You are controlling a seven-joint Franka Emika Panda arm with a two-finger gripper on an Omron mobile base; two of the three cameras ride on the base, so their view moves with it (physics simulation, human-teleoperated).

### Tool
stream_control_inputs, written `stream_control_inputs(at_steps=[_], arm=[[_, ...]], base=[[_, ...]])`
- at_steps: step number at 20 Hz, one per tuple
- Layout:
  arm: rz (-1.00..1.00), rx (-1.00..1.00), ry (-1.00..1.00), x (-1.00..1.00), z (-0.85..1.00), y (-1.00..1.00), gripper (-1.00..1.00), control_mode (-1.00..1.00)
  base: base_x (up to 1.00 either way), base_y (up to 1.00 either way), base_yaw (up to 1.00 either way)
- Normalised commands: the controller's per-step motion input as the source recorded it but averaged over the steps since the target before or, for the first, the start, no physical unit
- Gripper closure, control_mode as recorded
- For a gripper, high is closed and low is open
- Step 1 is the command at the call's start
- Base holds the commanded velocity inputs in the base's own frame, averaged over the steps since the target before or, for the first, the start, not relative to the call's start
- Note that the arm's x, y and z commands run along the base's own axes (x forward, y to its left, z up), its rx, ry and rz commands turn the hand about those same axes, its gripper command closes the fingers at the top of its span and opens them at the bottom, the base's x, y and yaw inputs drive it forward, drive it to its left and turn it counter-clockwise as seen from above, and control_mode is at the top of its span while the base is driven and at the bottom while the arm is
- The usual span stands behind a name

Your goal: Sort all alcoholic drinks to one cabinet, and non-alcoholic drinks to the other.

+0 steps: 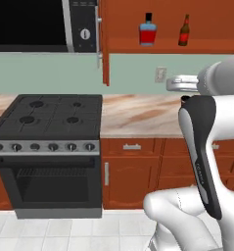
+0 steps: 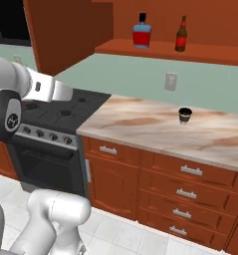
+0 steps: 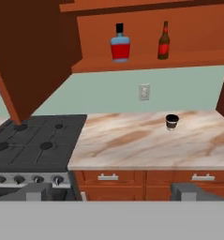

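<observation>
On the plank shelf of an open red-brown wall cabinet (image 3: pixel 146 61) stand two alcoholic drinks. One is a squat red bottle (image 3: pixel 120 45) (image 1: pixel 148 30) (image 2: pixel 141 32) with pale-blue shoulders and a black cap. To its right is a slim brown bottle (image 3: pixel 163 42) (image 1: pixel 184 31) (image 2: pixel 180 35) with a red label. A short dark cup (image 3: pixel 172 122) (image 2: pixel 185 115) with an open top sits on the marble counter (image 3: pixel 132 140) below them. My gripper (image 3: pixel 113 192) is open, well back from the counter, with nothing between its fingertips (image 3: pixel 36 191).
The cabinet's door (image 3: pixel 29 56) swings open over the black stove (image 3: pixel 33 145) at the left. A microwave (image 1: pixel 40 24) hangs above the stove. Drawer units (image 2: pixel 190 172) with metal handles run under the counter. A wall outlet (image 3: pixel 144 91) is behind it.
</observation>
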Motion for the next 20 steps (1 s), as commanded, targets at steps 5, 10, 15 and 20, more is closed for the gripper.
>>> stream_control_inputs(at_steps=[5, 10, 15, 20], arm=[[0.00, 0.00, 0.00, 0.00, 0.00, 0.00, -1.00, 1.00], [0.00, 0.00, 0.00, 0.00, 0.00, 0.00, -1.00, 1.00], [0.00, 0.00, 0.00, 0.00, 0.00, 0.00, -1.00, 1.00], [0.00, 0.00, 0.00, 0.00, 0.00, 0.00, -1.00, 1.00]], base=[[0.20, -0.49, 0.05], [0.39, -0.39, 0.01], [0.58, -0.23, 0.00], [0.42, -0.29, -0.07]])
